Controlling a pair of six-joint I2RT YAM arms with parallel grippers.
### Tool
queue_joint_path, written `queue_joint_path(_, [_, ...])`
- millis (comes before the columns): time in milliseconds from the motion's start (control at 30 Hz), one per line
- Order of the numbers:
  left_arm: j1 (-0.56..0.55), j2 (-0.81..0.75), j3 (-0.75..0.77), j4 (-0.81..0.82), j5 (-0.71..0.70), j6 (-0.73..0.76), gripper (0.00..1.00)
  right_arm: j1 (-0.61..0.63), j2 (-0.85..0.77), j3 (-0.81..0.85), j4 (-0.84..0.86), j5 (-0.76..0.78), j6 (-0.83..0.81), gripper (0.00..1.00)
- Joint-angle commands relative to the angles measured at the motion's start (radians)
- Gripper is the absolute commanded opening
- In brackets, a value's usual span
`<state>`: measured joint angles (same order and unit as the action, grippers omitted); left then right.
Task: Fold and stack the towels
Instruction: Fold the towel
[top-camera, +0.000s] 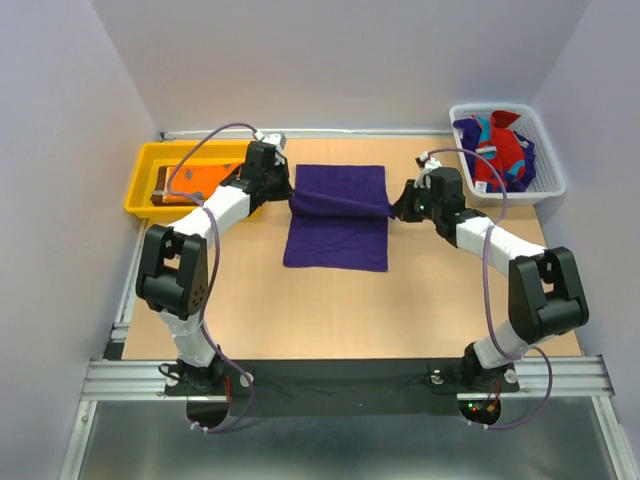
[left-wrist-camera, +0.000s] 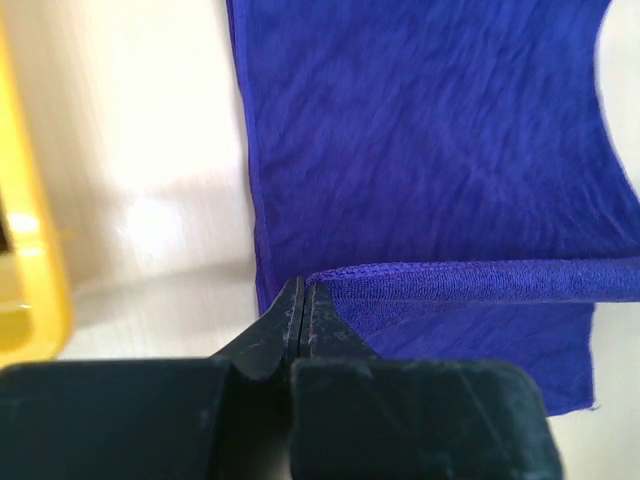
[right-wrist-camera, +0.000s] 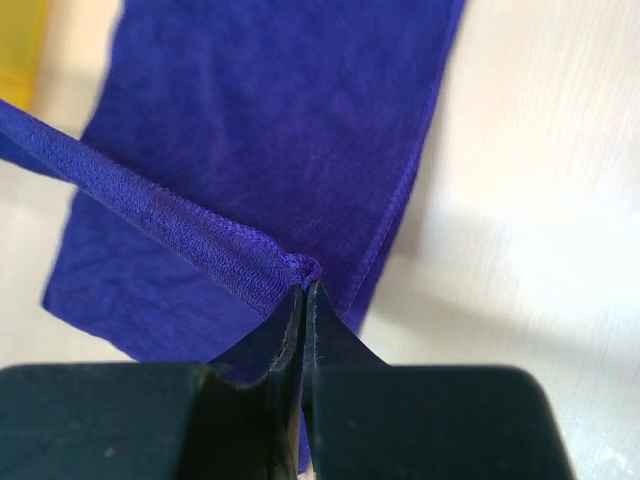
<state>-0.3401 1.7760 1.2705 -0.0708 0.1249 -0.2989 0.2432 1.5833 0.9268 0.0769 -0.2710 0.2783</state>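
Left gripper (top-camera: 288, 193) closed: jaws pinched on the left end of a raised hem of the purple towel (top-camera: 335, 240). In the left wrist view the tips (left-wrist-camera: 303, 292) are seen pressed together, with the corner of the hem caught between them. Right gripper (top-camera: 397, 207) likewise closed, clamped on the right end of the same hem; in the right wrist view the corner of cloth is nipped at the tips (right-wrist-camera: 308, 290).

The hem is held taut between the two grippers. It is lifted clear of the cloth beneath and stretched across the full width of the towel, roughly midway along its length. Flat cloth is seen on both the far and the near side of the raised hem. Which edge of the towel has been lifted cannot be told. The rest of the towel lies on the tabletop (top-camera: 330, 310), centred between the two arms.

Yellow tray (top-camera: 140, 190) noted at the far left of the tabletop, just beside the left arm. An orange towel (top-camera: 198, 180) lies in it, with what appears to be a dark brown towel (top-camera: 161, 193) at its left side.

White basket (top-camera: 553, 175) noted at the far right corner. A red and teal towel (top-camera: 497, 150) is heaped in it, with darker purple-blue cloth showing around it
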Motion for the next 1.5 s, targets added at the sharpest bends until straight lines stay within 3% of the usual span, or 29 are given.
queue_joint_path(0, [0.003, -0.09, 0.092, -0.06, -0.071, 0.052, 0.0, -0.001, -0.059, 0.055, -0.009, -0.019, 0.018, 0.0])
queue_joint_path(367, [0.003, -0.053, -0.02, -0.035, -0.068, 0.058, 0.0, 0.001, -0.057, -0.106, -0.011, -0.046, 0.082, 0.01])
queue_joint_path(833, [-0.062, -0.018, -0.132, -0.034, -0.062, 0.018, 0.01, 0.002, 0.015, -0.149, -0.012, -0.054, 0.088, 0.01])
queue_joint_path(933, [-0.063, -0.016, -0.146, -0.044, -0.1, 0.003, 0.08, 0.001, 0.011, -0.155, -0.012, -0.082, 0.088, 0.04])
queue_joint_path(1000, [-0.063, -0.026, -0.149, -0.06, -0.117, -0.008, 0.2, 0.001, -0.003, -0.16, -0.015, -0.108, 0.088, 0.09])
queue_joint_path(1067, [-0.065, -0.046, -0.163, -0.063, -0.117, -0.016, 0.3, 0.001, -0.02, -0.167, -0.028, -0.123, 0.091, 0.2])
queue_joint_path(1133, [-0.074, -0.099, -0.189, -0.063, -0.104, -0.028, 0.45, 0.002, -0.054, -0.178, -0.043, -0.148, 0.096, 0.31])
queue_joint_path(1167, [-0.082, -0.124, -0.2, -0.063, -0.096, -0.028, 0.63, -0.001, -0.066, -0.18, -0.067, -0.158, 0.094, 0.33])
queue_joint_path(1200, [-0.088, -0.175, -0.212, -0.066, -0.091, -0.028, 0.69, 0.001, -0.08, -0.18, -0.074, -0.18, 0.093, 0.34])
queue_joint_path(1300, [-0.125, -0.304, -0.284, -0.064, -0.084, -0.035, 0.8, 0.004, -0.137, -0.18, -0.163, -0.236, 0.062, 0.39])
queue_joint_path(1467, [-0.129, -0.446, -0.402, -0.04, -0.088, -0.08, 0.81, 0.016, -0.187, -0.152, -0.221, -0.26, -0.011, 0.45])
